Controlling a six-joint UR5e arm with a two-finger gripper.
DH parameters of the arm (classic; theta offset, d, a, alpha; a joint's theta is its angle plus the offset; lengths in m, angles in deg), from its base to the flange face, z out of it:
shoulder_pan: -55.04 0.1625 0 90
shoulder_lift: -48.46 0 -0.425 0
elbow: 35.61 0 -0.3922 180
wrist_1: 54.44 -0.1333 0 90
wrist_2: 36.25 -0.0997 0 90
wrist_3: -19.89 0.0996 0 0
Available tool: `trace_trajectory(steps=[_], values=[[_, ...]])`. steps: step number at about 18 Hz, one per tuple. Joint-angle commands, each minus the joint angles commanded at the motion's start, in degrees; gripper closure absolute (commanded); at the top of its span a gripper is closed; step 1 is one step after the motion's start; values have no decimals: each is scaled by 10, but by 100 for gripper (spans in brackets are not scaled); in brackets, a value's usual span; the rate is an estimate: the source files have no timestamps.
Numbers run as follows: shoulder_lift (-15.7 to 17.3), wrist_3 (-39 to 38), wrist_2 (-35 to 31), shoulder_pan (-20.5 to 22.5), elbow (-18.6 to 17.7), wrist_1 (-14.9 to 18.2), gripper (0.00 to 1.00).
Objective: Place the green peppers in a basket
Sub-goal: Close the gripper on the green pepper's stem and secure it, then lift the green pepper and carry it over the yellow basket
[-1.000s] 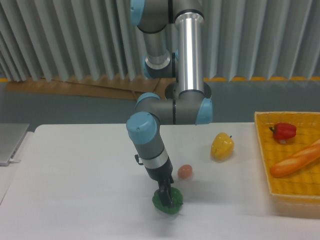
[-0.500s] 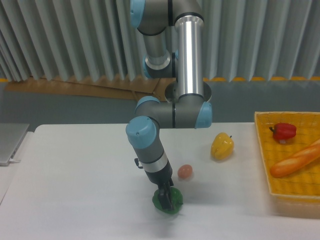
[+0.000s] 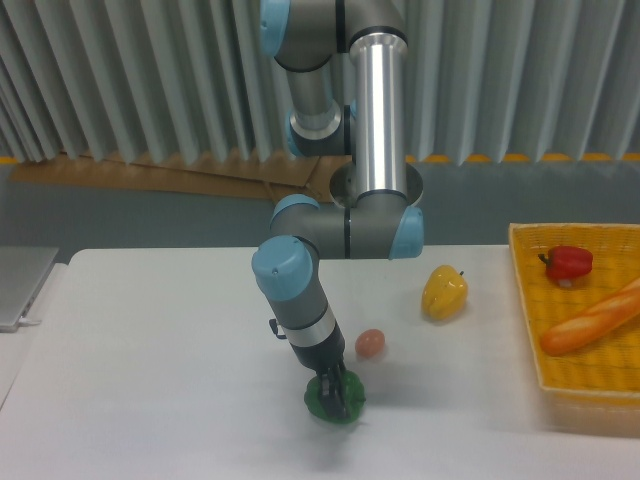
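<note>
The green pepper [image 3: 337, 403] lies on the white table near its front edge, dark green and lobed. My gripper [image 3: 333, 397] comes straight down onto it, its dark fingers pressed over the pepper's top and middle; the pepper still rests on the table. The fingers hide part of the pepper, and how tightly they hold it does not show. The yellow woven basket [image 3: 527, 300] stands at the right edge of the table, well to the right of the gripper.
A yellow pepper [image 3: 444, 292] and a small orange-pink egg-like ball [image 3: 370, 343] lie on the table between gripper and basket. Inside the basket are a red pepper [image 3: 567, 263] and a bread loaf [image 3: 592, 319]. A grey slab [image 3: 20, 285] sits at far left.
The arm's elbow has shifted slightly, with the gripper staying down on the green pepper. The pepper has moved slightly.
</note>
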Motion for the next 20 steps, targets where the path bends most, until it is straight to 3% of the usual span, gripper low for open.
trace_trajectory(steps=[5,9,14,20], values=[[11,-7,-7,2,0,4,49],[48,1,-12,17,-13,10,49],[79,16,-12,32,-20,49,49],[127,99,-7,80,-23,115,49]])
